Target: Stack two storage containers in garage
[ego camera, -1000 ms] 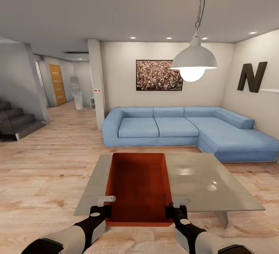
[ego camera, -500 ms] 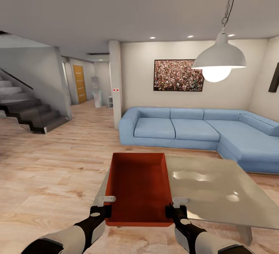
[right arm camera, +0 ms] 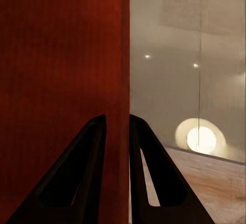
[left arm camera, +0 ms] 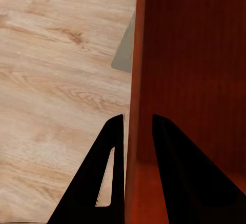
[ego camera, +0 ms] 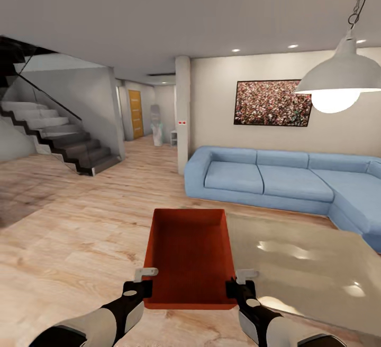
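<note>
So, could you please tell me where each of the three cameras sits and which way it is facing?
Head view: from the robot's head, forward and down over the storage container, wood floor, blue sofa; both forearms show.
Left wrist view: on the left arm, along the left gripper clamping the container's wall, floor beyond.
Right wrist view: on the right arm, along the right gripper clamping the opposite wall, glass coffee table beyond.
Shared: all three show the container.

Orange-red storage container (ego camera: 190, 254); light wood plank flooring (ego camera: 79, 230) with brown grain; blue sofa (ego camera: 275, 180); greyish glass coffee table (ego camera: 307, 267); far yellow door (ego camera: 136, 113); speckled red-and-white picture (ego camera: 273, 103).
</note>
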### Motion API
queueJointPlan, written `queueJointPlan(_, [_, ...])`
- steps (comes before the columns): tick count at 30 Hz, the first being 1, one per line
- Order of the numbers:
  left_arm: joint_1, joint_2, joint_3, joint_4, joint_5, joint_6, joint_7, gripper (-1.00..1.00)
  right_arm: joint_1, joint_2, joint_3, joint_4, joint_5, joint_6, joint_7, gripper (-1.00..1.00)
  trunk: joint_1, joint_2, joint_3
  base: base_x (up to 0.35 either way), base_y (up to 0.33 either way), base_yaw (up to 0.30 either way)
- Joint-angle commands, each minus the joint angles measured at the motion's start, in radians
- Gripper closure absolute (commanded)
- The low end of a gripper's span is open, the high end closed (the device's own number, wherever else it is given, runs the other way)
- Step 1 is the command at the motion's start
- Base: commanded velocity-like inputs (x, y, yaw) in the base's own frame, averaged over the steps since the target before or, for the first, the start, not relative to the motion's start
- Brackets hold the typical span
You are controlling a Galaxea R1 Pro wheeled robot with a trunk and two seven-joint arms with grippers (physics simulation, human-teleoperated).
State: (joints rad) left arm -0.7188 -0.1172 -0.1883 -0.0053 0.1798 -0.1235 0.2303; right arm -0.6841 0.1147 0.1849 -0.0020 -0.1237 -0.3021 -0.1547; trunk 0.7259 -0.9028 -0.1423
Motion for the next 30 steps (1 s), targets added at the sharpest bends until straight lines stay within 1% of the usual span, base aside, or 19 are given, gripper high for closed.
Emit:
queueJointPlan(1, [-0.001, 0.021, 0.055, 0.004, 0.022, -0.005, 0.015, 1.00, -0.001, 0.000, -0.061, -0.003, -0.001, -0.043, -0.002, 1.00, 0.000, -0.001, -0.002, 0.000, 0.000, 0.300])
queueJointPlan(30, [-0.001, 0.021, 0.055, 0.004, 0.020, -0.005, 0.015, 1.00, -0.001, 0.000, -0.060, -0.003, 0.001, -0.043, -0.002, 1.00, 0.000, -0.001, -0.002, 0.000, 0.000, 0.300])
